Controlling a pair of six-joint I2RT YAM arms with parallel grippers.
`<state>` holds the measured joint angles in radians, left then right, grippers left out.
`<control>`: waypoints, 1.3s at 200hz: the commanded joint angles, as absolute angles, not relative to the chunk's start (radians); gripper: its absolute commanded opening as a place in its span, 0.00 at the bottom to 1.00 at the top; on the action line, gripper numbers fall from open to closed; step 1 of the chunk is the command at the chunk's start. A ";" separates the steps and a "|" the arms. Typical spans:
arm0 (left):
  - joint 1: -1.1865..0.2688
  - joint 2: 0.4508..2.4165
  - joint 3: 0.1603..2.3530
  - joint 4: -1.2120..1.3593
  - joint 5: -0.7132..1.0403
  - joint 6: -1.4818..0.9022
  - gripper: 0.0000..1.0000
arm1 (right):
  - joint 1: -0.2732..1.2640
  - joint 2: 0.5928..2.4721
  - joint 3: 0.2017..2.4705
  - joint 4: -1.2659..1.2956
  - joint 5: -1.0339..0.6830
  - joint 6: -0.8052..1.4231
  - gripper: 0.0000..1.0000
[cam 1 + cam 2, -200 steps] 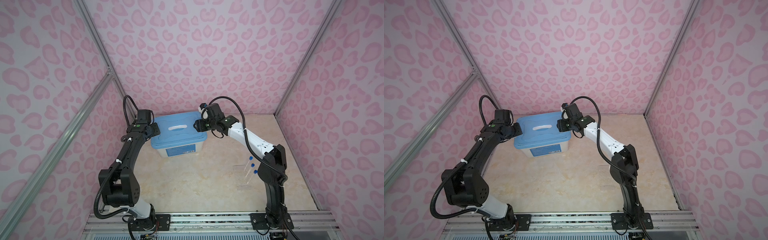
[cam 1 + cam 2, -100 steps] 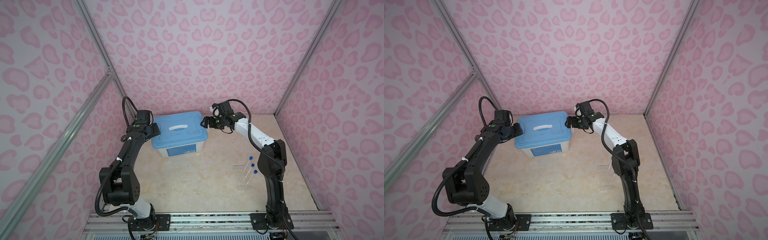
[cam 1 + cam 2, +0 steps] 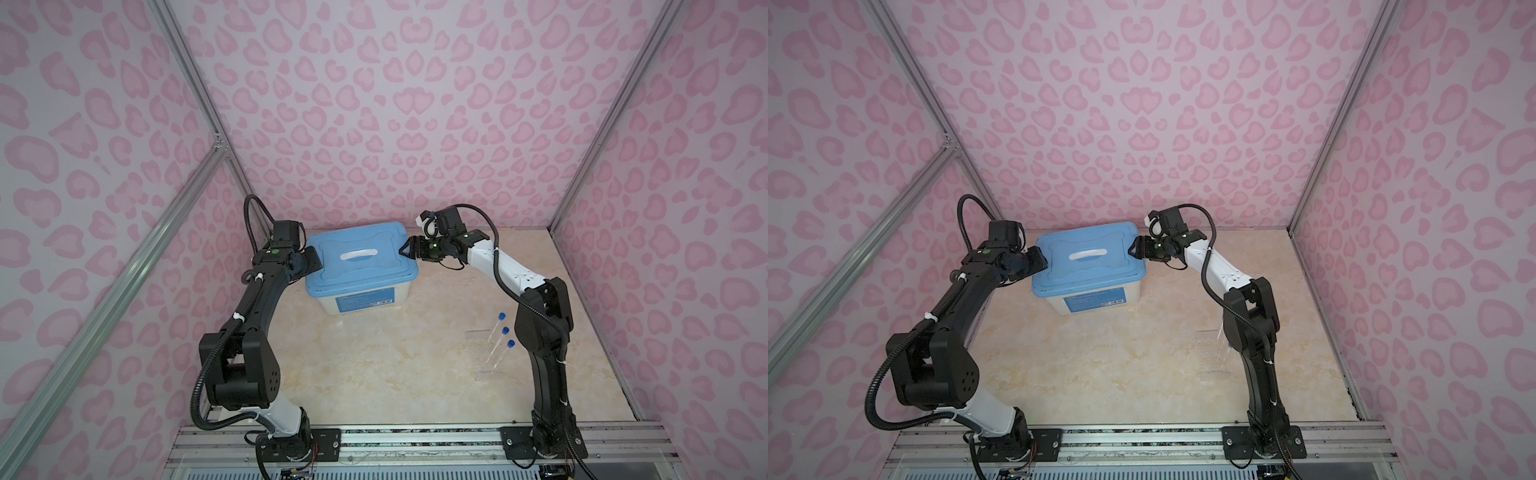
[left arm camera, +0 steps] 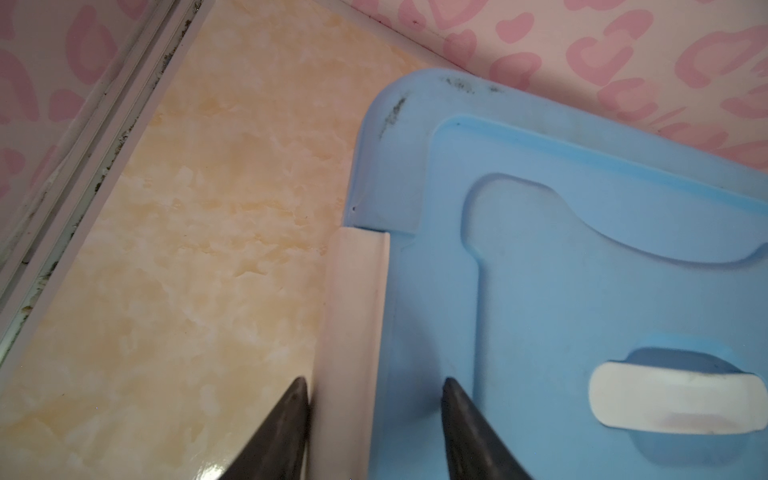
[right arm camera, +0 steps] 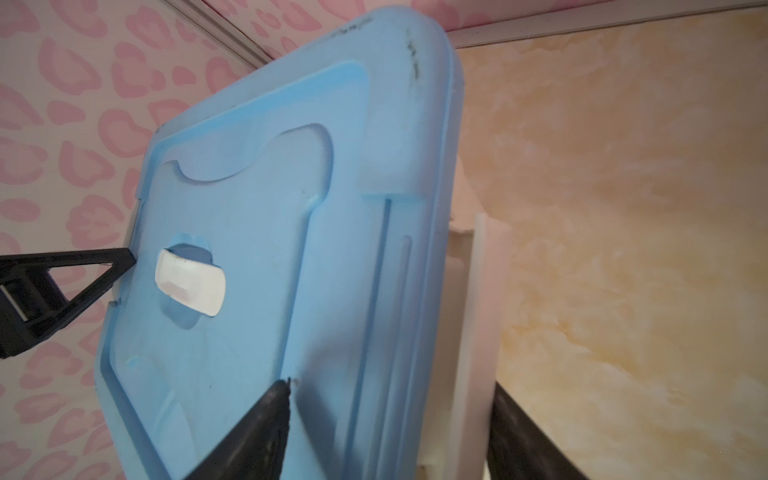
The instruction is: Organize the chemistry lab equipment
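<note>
With jaws apart, left gripper (image 4: 374, 386) and right gripper (image 5: 392, 388) astride white latches (image 4: 353, 311) of the blue-lidded plastic box (image 3: 357, 301), risk of skidding it through lopsided pulling; blue-capped clear tubes (image 3: 503, 332) in clear rack (image 3: 484, 357), front right.

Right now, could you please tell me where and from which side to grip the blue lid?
Grip the blue lid at its short ends, left tool and right tool each from its own side. Its rim overhangs the box there beside the white latches; the flat centre handle looks harder to pinch.
</note>
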<state>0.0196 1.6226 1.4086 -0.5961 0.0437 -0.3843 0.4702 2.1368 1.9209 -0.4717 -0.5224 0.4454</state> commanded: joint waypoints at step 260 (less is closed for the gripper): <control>0.066 1.696 1.558 -0.593 0.218 -0.420 0.66 | 0.562 1.998 1.870 -0.636 -0.175 0.414 0.58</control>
<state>0.0402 1.7023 1.5257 -0.6033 0.1696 -0.4129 0.5747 2.0090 1.8790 -0.6342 -0.1688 0.4084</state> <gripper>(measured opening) 0.647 0.530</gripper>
